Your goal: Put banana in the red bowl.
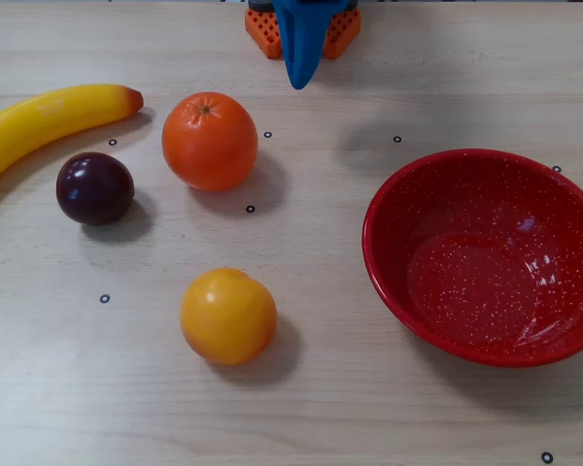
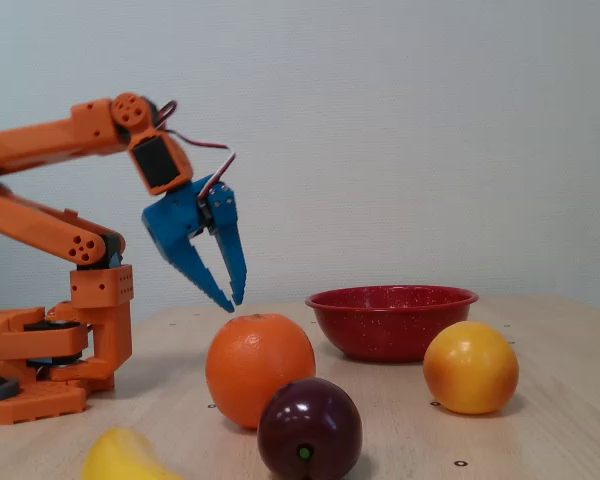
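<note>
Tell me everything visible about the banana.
The banana is long, curved and smooth, bright yellow and plastic-looking, with an orange-red tip pointing toward the orange. In the overhead view it lies flat on the wooden table at the upper left, its other end cut off by the picture's edge. It touches no other fruit; the dark plum sits just below it. The fixed view shows only a blurred yellow end. The gripper is well away from it.
</note>
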Controlling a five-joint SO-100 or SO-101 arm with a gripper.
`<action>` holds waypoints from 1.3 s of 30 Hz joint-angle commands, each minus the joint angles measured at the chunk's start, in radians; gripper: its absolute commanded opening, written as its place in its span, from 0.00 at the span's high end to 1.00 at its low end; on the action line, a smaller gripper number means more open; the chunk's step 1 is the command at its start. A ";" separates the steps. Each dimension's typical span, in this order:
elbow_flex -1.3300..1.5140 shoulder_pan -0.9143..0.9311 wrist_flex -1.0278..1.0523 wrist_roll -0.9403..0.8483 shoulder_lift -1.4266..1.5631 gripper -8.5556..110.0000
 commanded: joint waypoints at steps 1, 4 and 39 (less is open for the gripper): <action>-0.169 0.037 0.044 -0.021 -0.074 0.93; -0.282 0.060 0.095 -0.023 -0.164 0.93; -1.164 0.759 0.272 -0.764 -0.963 0.93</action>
